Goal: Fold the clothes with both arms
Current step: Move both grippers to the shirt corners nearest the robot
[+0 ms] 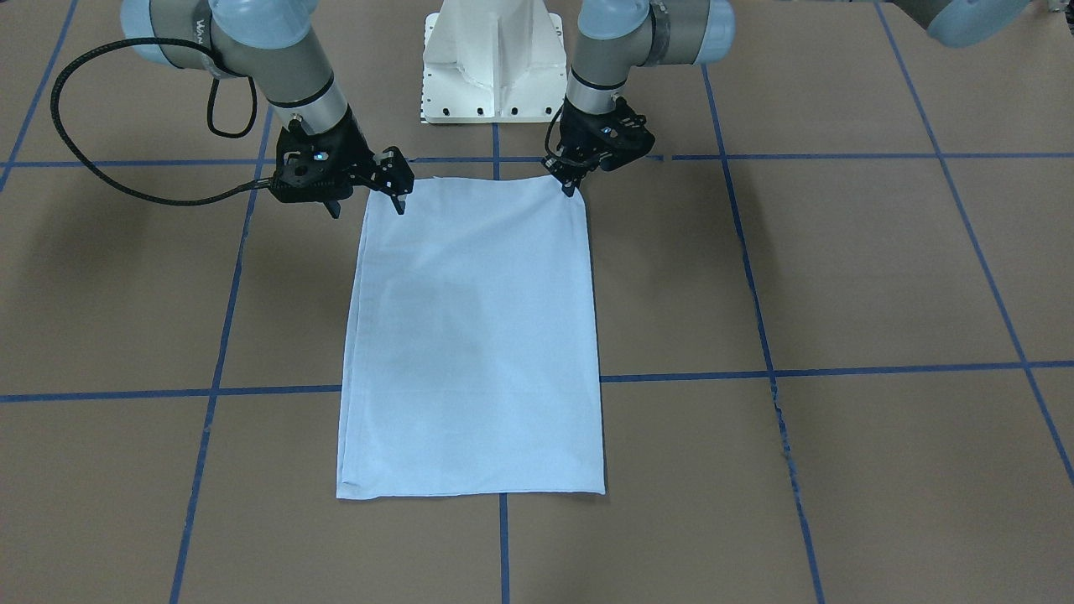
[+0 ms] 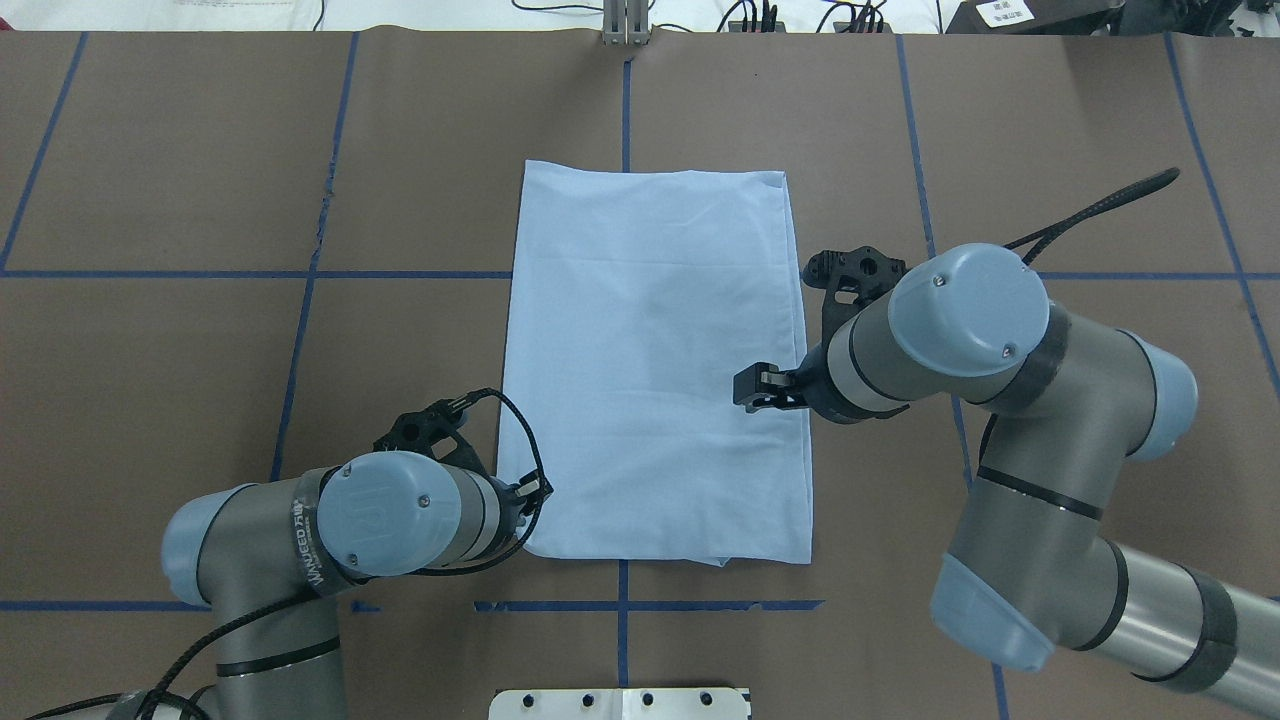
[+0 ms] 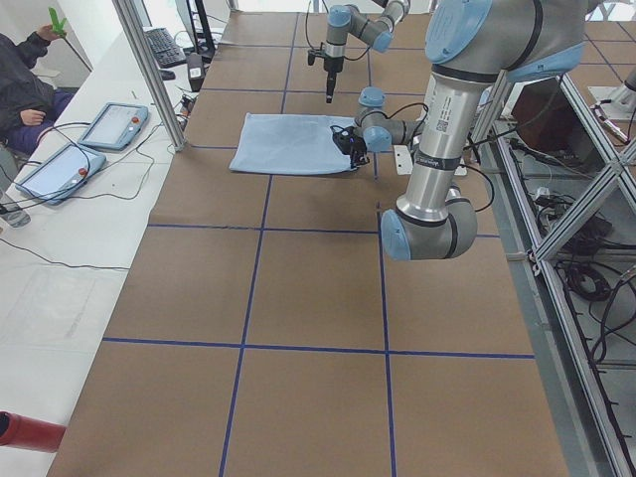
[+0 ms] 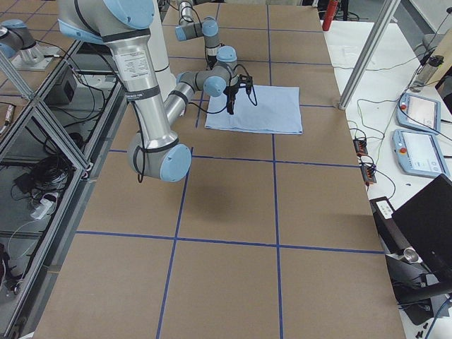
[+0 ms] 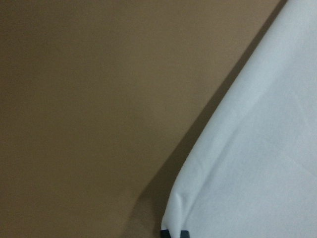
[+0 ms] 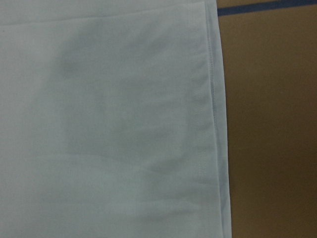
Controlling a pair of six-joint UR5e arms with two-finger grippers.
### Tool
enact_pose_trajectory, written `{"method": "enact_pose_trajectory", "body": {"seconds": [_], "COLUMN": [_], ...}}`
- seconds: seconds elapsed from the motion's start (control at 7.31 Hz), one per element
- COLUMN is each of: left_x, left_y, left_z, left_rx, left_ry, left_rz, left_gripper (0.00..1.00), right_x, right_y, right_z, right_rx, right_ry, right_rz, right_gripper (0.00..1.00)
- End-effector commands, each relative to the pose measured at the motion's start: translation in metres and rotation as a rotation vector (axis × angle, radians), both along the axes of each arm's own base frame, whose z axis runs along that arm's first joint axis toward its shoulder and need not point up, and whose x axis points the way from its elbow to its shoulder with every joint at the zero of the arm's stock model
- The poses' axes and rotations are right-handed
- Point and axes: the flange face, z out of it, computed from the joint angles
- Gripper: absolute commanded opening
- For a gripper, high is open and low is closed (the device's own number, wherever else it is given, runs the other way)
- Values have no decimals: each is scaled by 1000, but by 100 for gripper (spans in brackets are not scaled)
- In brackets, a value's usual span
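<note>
The pale blue cloth lies folded in a long flat rectangle on the brown table, also seen in the overhead view (image 2: 655, 360). My left gripper (image 1: 570, 183) is at the cloth's robot-side corner, shut on it. The left wrist view shows that corner (image 5: 247, 163) slightly lifted, with a shadow under it. My right gripper (image 1: 367, 204) is open and hangs a little above the cloth's other robot-side corner, holding nothing. The right wrist view shows the hemmed side edge (image 6: 210, 124) and no fingers.
The white pedestal base (image 1: 493, 63) stands just behind the cloth. Blue tape lines (image 1: 839, 369) grid the brown table. A black cable loop (image 1: 92, 159) hangs by my right arm. Tablets (image 4: 417, 134) and a seated person (image 3: 25, 89) are beyond the table's far side.
</note>
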Motion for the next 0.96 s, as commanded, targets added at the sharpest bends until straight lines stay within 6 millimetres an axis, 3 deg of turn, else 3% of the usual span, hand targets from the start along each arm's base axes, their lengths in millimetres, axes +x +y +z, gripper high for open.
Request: {"method": "enact_pose_trajectory", "body": {"seconds": [0.0,0.27,0.55,0.82], "left_x": [-12,-11,-7,-6], "left_y": [10,11,12,12], "left_z": [-21,-20,-21,-20], "left_rx": [18,14,21,22], "left_ry": [27,27,29,30], "left_rz": [28,38,46,47], "left_gripper": [0,0,0,0], "right_x": [-33,-57,-81,-87], "right_y": [40,73,115,129], "right_z": [-3,2,22,31], "right_rx": [-78,-168,-217,-269], "right_ry": [-2,7,45,57], "right_rz": [83,164,212,249], "right_gripper": [100,100,100,100]}}
